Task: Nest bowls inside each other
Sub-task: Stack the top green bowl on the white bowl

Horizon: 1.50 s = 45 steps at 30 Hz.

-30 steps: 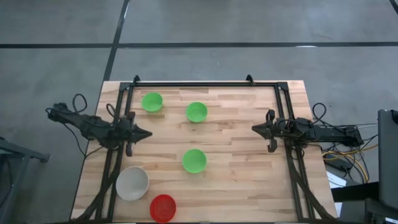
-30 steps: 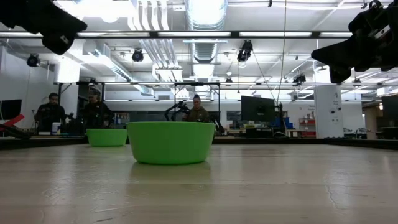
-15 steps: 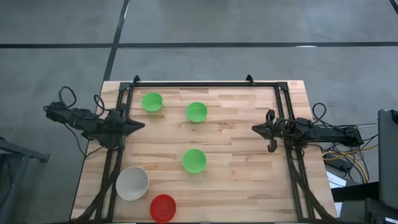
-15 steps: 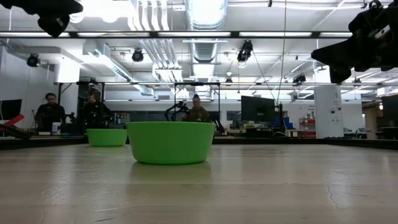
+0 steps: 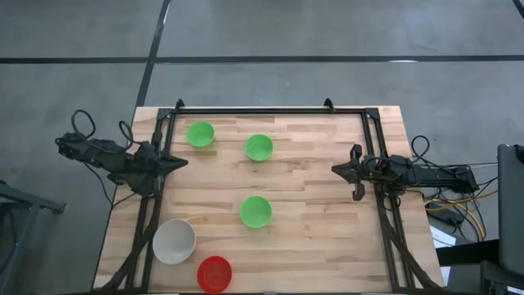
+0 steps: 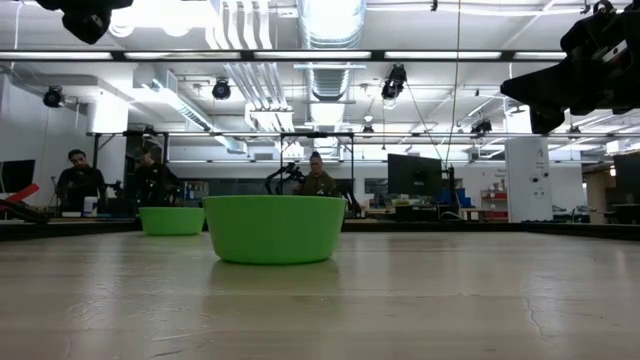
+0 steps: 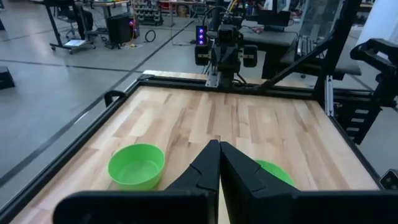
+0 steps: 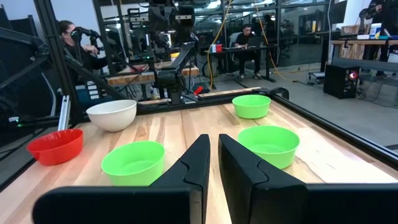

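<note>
Five bowls stand on their bases on the wooden table: three green ones, a pale white one and a red one near the front left. My left gripper is shut with nothing in it. It hovers high by the table's left edge and points toward the green bowls. My right gripper waits at the right side, its fingers nearly together, a thin slit between them, and nothing held.
A black frame runs along the table's far edge and down both sides by the arm bases. Cables lie off the right edge. People sit at desks in the room beyond. Bare wood lies between the bowls and the right arm.
My left gripper has risen, almost out of the top of the low view. It has drawn back a little toward the table's left and far edges, still shut. The bowls and the right arm have kept still.
</note>
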### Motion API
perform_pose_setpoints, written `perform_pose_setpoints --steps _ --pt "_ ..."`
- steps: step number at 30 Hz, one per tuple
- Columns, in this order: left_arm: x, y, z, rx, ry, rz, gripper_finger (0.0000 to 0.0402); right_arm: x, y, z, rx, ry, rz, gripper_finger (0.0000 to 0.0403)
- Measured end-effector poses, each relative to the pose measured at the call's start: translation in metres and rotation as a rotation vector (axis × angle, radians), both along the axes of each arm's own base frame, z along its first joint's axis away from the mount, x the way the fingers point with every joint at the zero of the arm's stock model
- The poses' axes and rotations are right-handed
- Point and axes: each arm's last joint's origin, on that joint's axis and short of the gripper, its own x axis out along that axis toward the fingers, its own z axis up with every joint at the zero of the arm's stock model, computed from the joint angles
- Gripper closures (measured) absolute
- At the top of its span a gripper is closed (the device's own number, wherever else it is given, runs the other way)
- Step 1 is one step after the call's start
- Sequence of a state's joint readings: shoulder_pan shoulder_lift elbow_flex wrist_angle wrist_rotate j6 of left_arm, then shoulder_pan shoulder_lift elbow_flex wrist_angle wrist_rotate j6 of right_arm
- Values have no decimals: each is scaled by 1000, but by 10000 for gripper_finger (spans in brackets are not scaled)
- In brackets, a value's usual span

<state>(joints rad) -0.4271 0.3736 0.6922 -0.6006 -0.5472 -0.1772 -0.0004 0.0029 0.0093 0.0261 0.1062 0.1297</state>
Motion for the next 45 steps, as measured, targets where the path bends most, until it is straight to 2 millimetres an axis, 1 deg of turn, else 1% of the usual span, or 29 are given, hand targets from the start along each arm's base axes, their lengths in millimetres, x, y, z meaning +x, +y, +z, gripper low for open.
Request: perform_pose_setpoints --steps 3,6,9,13,16,24,29,33,37,40,45 --pt "6 -3 -4 6 13 0 390 0 0 0 -2 0 0 369" --pt "16 -7 -6 28 -2 -14 390 0 0 0 0 0 0 369" --pt "25 -12 -5 74 -34 -28 390 0 0 0 -1 0 0 369" --pt "37 -17 -1 53 -78 -25 390 0 0 0 -2 0 0 369" --pt "45 -21 -4 59 -60 -25 390 0 0 0 0 0 0 369" --pt "58 -27 -8 97 -33 -30 390 0 0 0 -1 0 0 369" --pt "64 -28 -13 82 -7 -21 390 0 0 0 -1 1 0 369" --pt "65 -24 -14 107 16 2 390 0 0 0 -2 0 -1 369" --pt "66 -17 -14 114 19 -30 390 0 0 0 -1 0 0 369" --pt "65 -10 -13 102 18 -52 390 0 0 0 0 0 0 369" --pt "63 5 -10 95 10 -39 390 0 0 0 0 0 -1 369"
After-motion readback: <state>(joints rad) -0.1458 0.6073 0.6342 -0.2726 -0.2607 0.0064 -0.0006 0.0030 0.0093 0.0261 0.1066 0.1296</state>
